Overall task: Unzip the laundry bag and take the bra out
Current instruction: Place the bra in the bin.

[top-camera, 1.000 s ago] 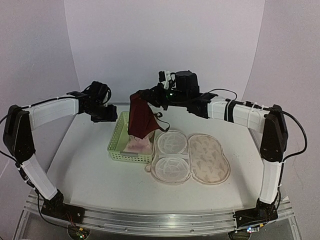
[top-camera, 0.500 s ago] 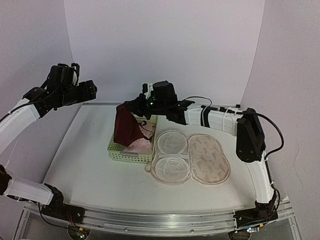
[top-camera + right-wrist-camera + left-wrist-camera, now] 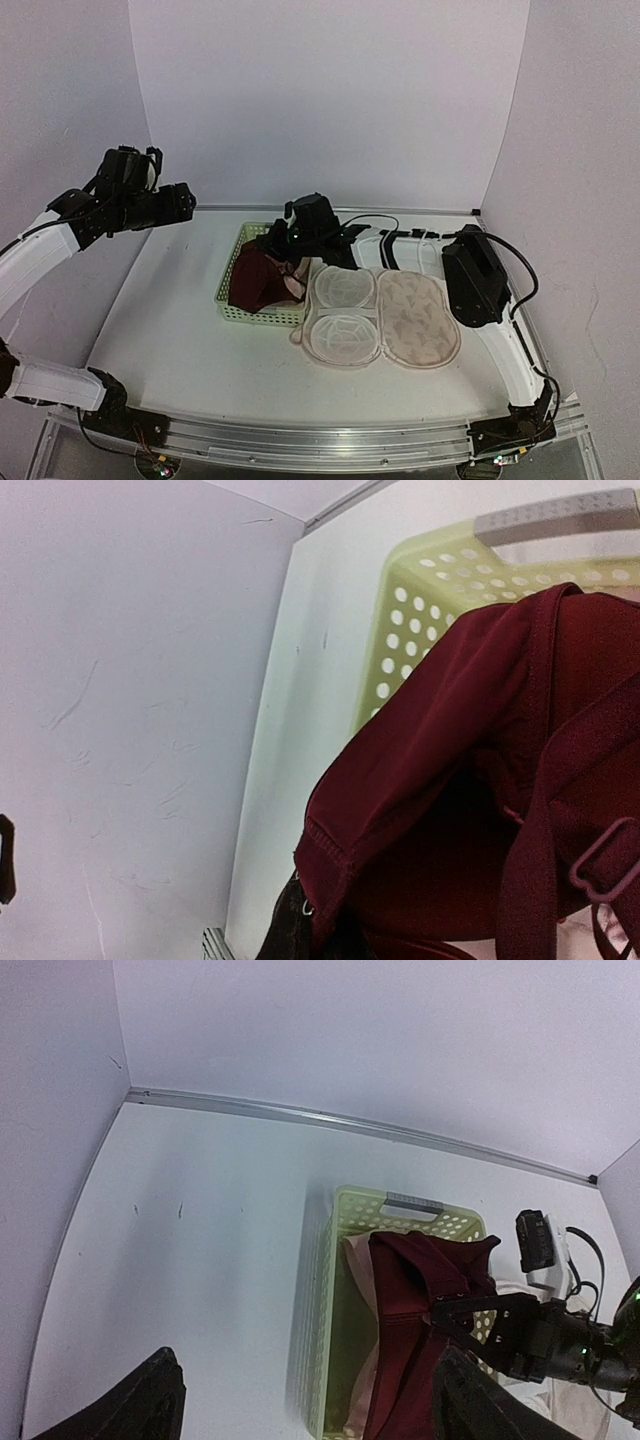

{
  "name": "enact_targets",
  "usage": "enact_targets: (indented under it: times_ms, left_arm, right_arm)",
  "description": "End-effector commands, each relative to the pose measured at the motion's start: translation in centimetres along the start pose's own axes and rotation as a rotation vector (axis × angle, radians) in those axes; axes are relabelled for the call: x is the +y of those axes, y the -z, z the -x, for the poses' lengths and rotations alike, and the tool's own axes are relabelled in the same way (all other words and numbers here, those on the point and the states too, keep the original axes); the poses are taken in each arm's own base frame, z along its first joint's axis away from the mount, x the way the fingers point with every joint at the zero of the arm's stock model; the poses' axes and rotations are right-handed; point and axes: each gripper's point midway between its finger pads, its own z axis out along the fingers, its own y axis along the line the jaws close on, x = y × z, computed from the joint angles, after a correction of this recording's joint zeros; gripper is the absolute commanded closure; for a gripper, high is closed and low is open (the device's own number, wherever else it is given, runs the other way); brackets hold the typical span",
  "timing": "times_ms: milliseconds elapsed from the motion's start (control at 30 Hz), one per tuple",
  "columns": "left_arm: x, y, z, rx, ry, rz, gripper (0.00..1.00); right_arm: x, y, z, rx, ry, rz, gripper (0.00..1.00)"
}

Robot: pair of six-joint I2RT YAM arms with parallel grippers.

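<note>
The laundry bag [image 3: 415,320] lies unzipped and spread flat on the table, its white mesh cup side [image 3: 340,310] to the left and its printed half to the right. The dark maroon bra [image 3: 258,278] is out of the bag and rests in the light-green basket [image 3: 232,280]. My right gripper [image 3: 292,262] reaches low over the basket's right rim and is shut on the bra [image 3: 480,780]. In the left wrist view the bra [image 3: 420,1300] drapes across the basket [image 3: 320,1310]. My left gripper [image 3: 185,200] hovers high at the left, open and holding nothing.
A pale pink cloth [image 3: 358,1260] lies in the basket under the bra. The basket has a grey handle [image 3: 412,1201] at its far end. White walls close the table at the back and left, with a metal strip [image 3: 300,1115] along the back edge.
The right arm has lowered the bra from hanging above the basket down into it. The left arm has risen and swung back to the left, and its jaws have widened.
</note>
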Motion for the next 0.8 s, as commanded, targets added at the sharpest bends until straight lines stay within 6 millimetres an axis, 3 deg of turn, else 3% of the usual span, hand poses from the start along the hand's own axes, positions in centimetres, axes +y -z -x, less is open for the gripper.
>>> enact_targets:
  times_ms: [0, 233, 333, 567, 767]
  left_arm:
    - [-0.4, 0.9, 0.8, -0.033, 0.027, -0.034, 0.15]
    - [-0.4, 0.9, 0.7, -0.032, 0.026, -0.035, 0.14]
    - [-0.4, 0.8, 0.6, -0.028, 0.027, -0.034, 0.14]
    - [-0.3, 0.7, 0.6, -0.028, 0.028, -0.029, 0.14]
    - [-0.3, 0.7, 0.6, -0.033, 0.026, -0.027, 0.14]
  right_arm:
    - [-2.0, -1.2, -0.4, -0.014, -0.014, -0.023, 1.00]
    - [-7.5, -2.3, -2.2, 0.011, -0.027, -0.127, 0.99]
    - [-8.4, -2.0, -2.8, 0.020, -0.021, -0.149, 0.88]
    - [-6.3, 0.0, -1.6, -0.006, 0.027, -0.139, 0.63]
    - [-3.9, 1.4, -0.3, -0.026, 0.063, -0.134, 0.58]
